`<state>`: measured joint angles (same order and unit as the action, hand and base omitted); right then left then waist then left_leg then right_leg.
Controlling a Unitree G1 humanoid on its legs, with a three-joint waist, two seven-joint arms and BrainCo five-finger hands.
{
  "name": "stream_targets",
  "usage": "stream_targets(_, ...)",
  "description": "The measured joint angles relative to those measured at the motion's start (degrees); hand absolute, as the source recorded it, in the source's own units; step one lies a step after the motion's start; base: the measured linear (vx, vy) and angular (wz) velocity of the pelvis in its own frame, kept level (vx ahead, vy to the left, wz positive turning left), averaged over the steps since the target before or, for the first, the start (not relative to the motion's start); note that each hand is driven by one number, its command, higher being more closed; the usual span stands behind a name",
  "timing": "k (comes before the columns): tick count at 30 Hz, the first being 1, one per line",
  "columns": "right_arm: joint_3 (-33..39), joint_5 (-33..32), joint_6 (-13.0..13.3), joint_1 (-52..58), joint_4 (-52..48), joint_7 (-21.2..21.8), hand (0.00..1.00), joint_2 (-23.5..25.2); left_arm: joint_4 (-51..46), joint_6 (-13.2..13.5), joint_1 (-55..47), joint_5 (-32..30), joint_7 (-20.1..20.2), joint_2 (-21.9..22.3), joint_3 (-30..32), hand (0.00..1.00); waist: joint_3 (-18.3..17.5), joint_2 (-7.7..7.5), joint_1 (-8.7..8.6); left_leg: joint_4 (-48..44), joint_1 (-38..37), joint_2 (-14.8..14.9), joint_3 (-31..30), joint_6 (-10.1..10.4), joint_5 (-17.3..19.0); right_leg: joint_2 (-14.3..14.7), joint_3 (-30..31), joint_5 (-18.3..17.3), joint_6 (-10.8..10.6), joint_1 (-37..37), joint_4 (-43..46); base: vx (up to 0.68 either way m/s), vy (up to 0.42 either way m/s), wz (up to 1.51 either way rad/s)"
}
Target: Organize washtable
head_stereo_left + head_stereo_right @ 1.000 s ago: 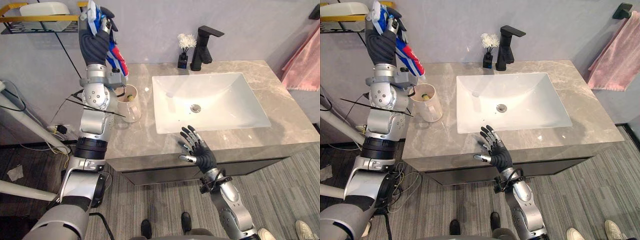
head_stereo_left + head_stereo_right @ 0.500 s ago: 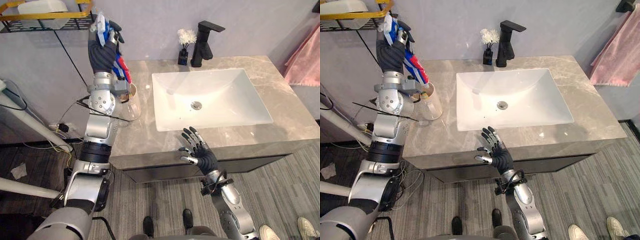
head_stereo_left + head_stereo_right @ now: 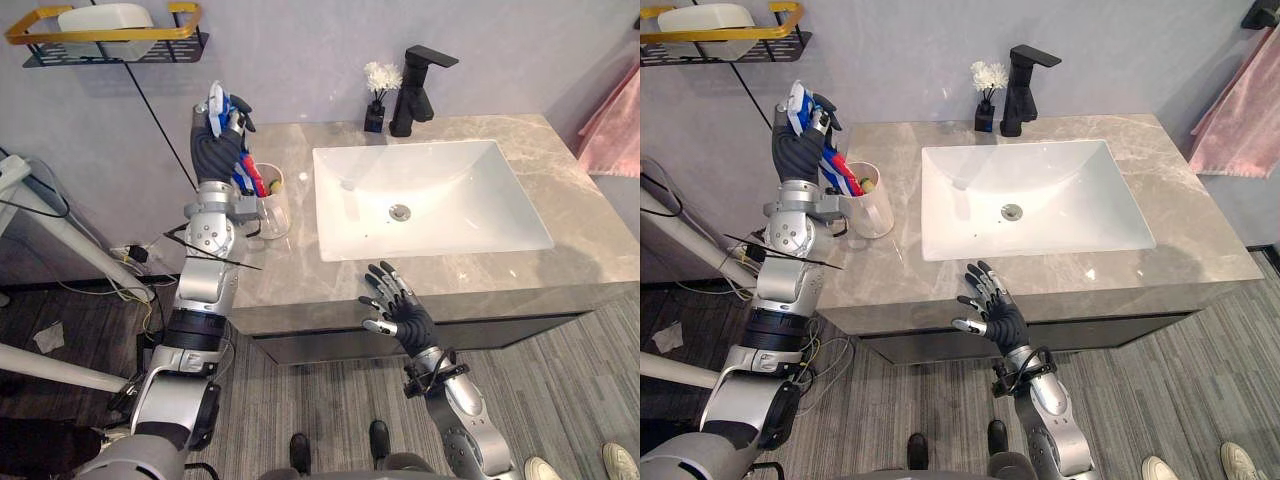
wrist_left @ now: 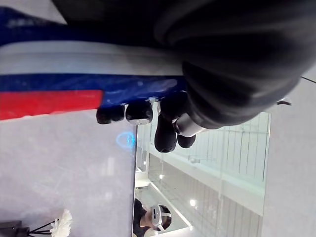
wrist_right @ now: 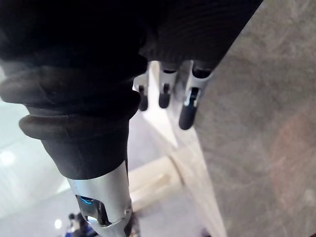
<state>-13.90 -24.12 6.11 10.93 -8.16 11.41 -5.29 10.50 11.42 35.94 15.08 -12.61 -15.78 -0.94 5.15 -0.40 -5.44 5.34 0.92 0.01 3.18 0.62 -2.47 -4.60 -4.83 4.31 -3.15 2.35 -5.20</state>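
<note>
Toothpaste tube (image 4: pixel 74 59), blue, white and red, is standing nearly upright at the left end of the countertop (image 3: pixel 590 255). Its red lower end is dipping into the mouth of a clear cup (image 3: pixel 276 212), and its white-and-blue upper end is sticking out above the left hand (image 3: pixel 217 148). That hand is raised over the cup and is grasping the tube around its middle; in the left wrist view the dark fingertips (image 4: pixel 139 112) are curling against the tube's blue side. The cup is sitting on the grey stone, just left of the white basin (image 3: pixel 460 215), with a small yellowish item lying inside it; what that item is cannot be told.

The right hand (image 3: pixel 405 315) is hovering at the front edge of the countertop, near the basin's front rim, with its fingers spread and straight and nothing in them. The right wrist view is showing those straight fingers (image 5: pixel 190 106) over the stone surface.

A black faucet (image 3: pixel 412 92) is standing behind the basin, and a small black vase (image 3: pixel 375 118) with white flowers is sitting just to its left. A black wall shelf (image 3: pixel 110 45) with a yellow rail is carrying a white object high on the left. A pink towel (image 3: pixel 618 125) is hanging at the right edge.
</note>
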Motion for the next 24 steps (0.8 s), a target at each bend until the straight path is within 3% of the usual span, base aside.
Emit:
stream_targets(6, 0.0, 0.0, 0.0, 0.3, 0.0, 0.0, 0.0, 0.0, 0.0, -0.4, -0.7, -0.1, 0.0, 0.3, 0.0, 1.0, 0.0, 0.0, -0.07, 0.0, 0.0, 0.0, 0.0, 0.0, 0.0, 0.0, 0.0, 0.0, 0.0, 0.1, 0.0, 0.0, 0.0, 0.0)
stream_targets(7, 0.0, 0.0, 0.1, 0.3, 0.0, 0.0, 0.0, -0.3, 0.0, -0.4, -1.1, -0.1, 0.0, 0.5, -0.1, 0.0, 0.0, -0.03, -0.05, 0.0, 0.1, 0.1, 0.0, 0.0, 0.0, -0.1, 0.1, 0.0, 0.0, 0.1, -0.1, 0.0, 0.0, 0.0)
stream_targets(24, -0.3, 0.0, 0.3, 0.3, 0.0, -0.1, 0.0, -0.8, 1.3, -1.5, -0.8, -2.3, -0.2, 0.4, -1.4, 0.0, 0.0, -1.53, 0.1, 0.0, 1.0, 0.5, 0.1, 0.0, 0.0, -0.4, 0.2, 0.1, -0.2, 0.9, -0.4, 0.0, 0.0, 0.0)
